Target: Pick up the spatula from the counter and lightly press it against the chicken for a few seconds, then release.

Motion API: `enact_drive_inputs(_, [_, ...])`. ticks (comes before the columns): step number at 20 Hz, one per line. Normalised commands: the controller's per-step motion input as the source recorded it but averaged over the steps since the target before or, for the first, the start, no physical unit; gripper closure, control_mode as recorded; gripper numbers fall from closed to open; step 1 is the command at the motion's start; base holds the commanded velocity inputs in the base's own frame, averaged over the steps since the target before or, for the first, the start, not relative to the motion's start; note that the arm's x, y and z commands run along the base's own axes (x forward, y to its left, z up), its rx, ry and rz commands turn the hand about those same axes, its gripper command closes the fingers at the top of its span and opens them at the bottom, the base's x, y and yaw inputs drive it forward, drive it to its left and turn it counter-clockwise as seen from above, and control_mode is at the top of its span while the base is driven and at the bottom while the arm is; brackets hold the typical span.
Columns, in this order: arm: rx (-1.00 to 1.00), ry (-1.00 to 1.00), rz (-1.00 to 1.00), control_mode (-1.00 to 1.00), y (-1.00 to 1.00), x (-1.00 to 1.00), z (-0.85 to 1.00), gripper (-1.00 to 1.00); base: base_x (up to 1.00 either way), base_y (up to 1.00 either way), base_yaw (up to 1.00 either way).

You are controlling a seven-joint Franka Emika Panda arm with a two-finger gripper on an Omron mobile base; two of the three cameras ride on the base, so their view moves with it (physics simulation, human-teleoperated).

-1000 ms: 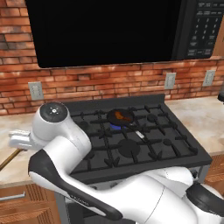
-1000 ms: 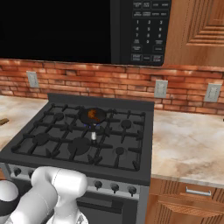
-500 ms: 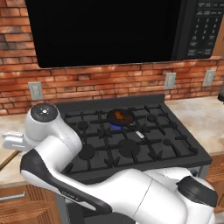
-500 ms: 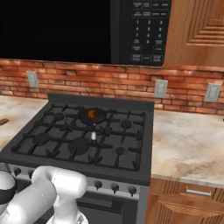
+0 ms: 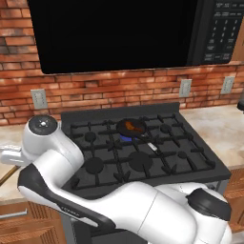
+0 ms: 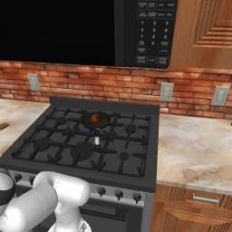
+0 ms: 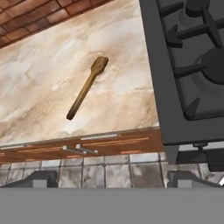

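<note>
Stove (image 5: 157, 159): pan sits on a rear burner
Counter (image 7: 39, 74): left of stove, carries the spatula
Pan (image 5: 131, 128): holds chicken (image 5: 129, 125) ready for pressing
Gripper (image 7: 114, 179): high over counter front, jaws wide and empty, aimed for the pick
Spatula (image 7: 87, 88): flat, handle toward counter front, untouched

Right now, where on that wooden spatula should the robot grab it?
Probably mid-handle of the spatula, from straight above, jaws across its width: it lies flat on the counter, and the handle is slim and straight.
</note>
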Motion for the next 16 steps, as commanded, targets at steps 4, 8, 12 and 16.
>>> enact_drive_inputs(4, [0.00, 0.00, 0.00, -1.00, 0.11, 0.00, 0.00, -1.00, 0.00, 0.00, 0.00])
enact_drive_inputs(8, [0.00, 0.00, 0.00, -1.00, 0.10, 0.00, -0.02, -1.00, 0.00, 0.00, 0.00])
enact_drive_inputs(12, [0.00, 0.01, 0.00, -1.00, 0.07, 0.05, -0.06, -1.00, 0.00, 0.00, 0.00])
enact_drive_inputs(16, [0.00, 0.00, -0.01, -1.00, 0.06, 0.09, -0.09, -1.00, 0.00, 0.00, 0.00])
